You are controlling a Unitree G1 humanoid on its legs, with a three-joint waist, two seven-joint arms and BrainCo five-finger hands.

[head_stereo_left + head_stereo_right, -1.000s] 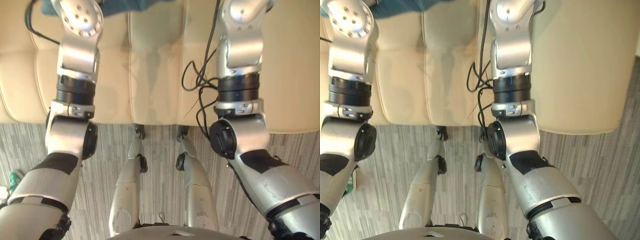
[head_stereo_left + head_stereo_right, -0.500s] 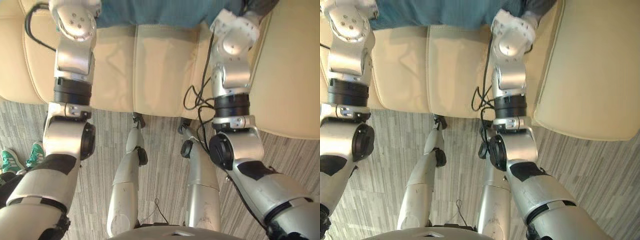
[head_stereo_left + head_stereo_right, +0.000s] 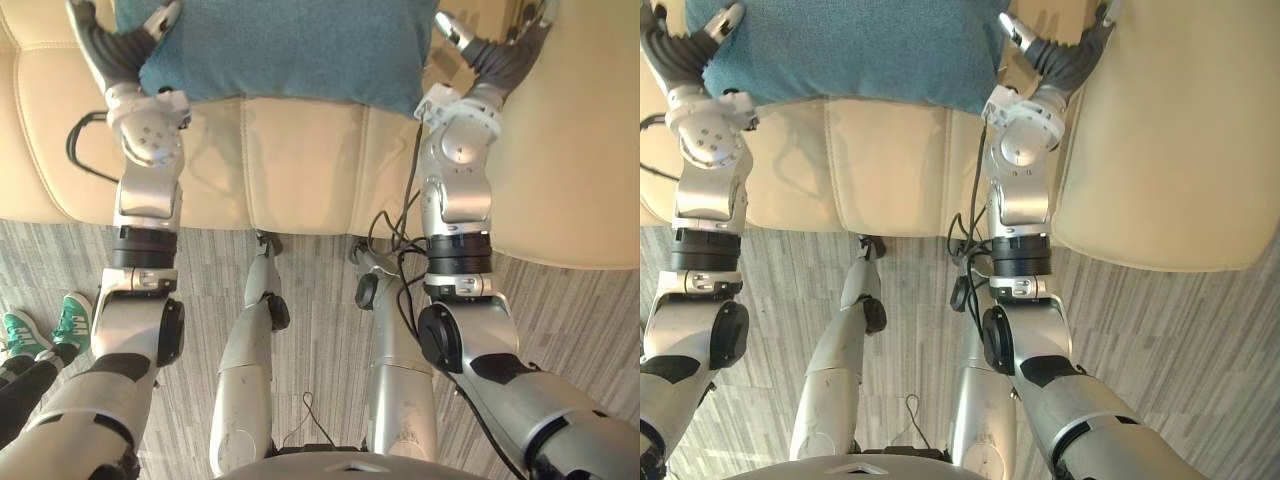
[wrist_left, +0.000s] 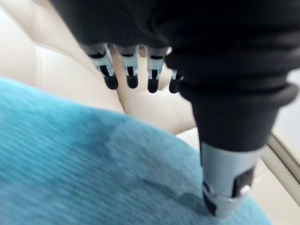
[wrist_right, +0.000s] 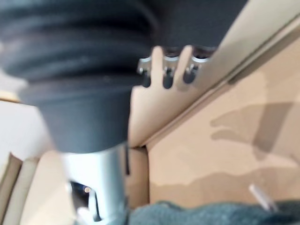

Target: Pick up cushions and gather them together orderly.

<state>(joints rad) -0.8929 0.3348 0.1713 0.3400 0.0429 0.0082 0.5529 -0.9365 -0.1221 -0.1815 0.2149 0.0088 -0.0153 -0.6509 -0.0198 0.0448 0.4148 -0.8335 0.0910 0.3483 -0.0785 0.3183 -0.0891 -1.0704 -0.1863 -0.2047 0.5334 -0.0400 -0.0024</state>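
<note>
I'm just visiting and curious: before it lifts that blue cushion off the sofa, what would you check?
1. Cushion resting on the sofa: ok.
2. Left hand at the cushion's left edge: ok.
3. Right hand at its right edge: ok.
4. Fingers closed on the cushion: not ok, both hands open.
5. Floor free nearby: not ok, a person's shoes to the robot's left.
6. Where to put it: cannot tell.

Probably a living room: cream leather sofa (image 3: 300, 170), teal cushion (image 3: 280, 45), grey wood-grain floor (image 3: 560, 320).
</note>
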